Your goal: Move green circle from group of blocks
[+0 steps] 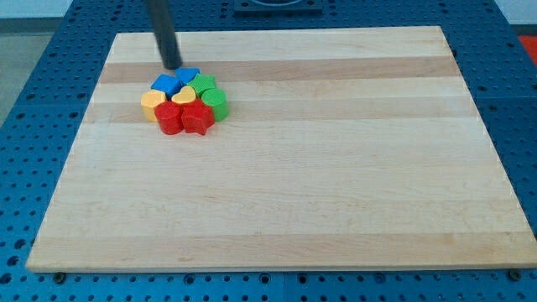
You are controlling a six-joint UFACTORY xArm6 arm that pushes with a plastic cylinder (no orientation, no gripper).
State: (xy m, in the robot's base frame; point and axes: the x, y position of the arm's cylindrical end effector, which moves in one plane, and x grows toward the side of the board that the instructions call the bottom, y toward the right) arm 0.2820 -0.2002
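Plainly, my tip [171, 65] holds nothing and sits just above the blue blocks [174, 81], near the board's [336, 168] top-left corner. The green circle [216, 102] lies on the cluster's right edge, touching the red blocks [185, 117]; pushing from here would likely drag its neighbours too.

Setting: laboratory or robotics test bench. Evidence: a pale wooden desk [336, 168] laid on a blue perforated mounting plate [25, 268] with regular hole rows. Grey floor at the view's top corners.
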